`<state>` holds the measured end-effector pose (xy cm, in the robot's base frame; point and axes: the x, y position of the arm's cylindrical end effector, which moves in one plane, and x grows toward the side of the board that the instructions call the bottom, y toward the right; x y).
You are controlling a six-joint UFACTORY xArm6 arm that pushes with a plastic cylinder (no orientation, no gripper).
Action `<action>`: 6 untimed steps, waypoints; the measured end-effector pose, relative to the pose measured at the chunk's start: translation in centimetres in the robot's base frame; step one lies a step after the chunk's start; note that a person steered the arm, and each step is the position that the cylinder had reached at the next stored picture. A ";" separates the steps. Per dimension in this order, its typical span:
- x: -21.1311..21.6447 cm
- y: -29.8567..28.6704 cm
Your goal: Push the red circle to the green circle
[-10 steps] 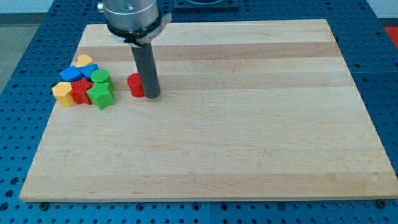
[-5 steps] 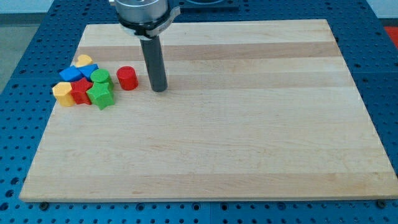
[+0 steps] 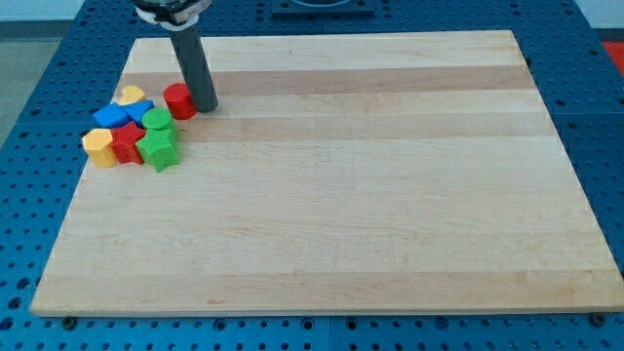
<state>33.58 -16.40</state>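
Observation:
The red circle point(image 3: 177, 100) lies near the board's upper left, just above and to the right of the green circle point(image 3: 157, 121); the two look close or touching. My tip point(image 3: 206, 105) rests on the board right against the red circle's right side. The rod rises up and to the left out of the view's top.
A cluster of blocks lies at the left edge: a yellow block point(image 3: 130, 94), two blue blocks point(image 3: 122, 112), a red block point(image 3: 127, 142), a green star-like block point(image 3: 158, 150) and a yellow block point(image 3: 97, 146). The wooden board point(image 3: 390, 195) sits on a blue perforated table.
The red circle has been pushed left and up toward the cluster. My tip moved right and away from it, then came back up and left against its right side.

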 end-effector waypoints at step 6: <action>-1.5 -1.1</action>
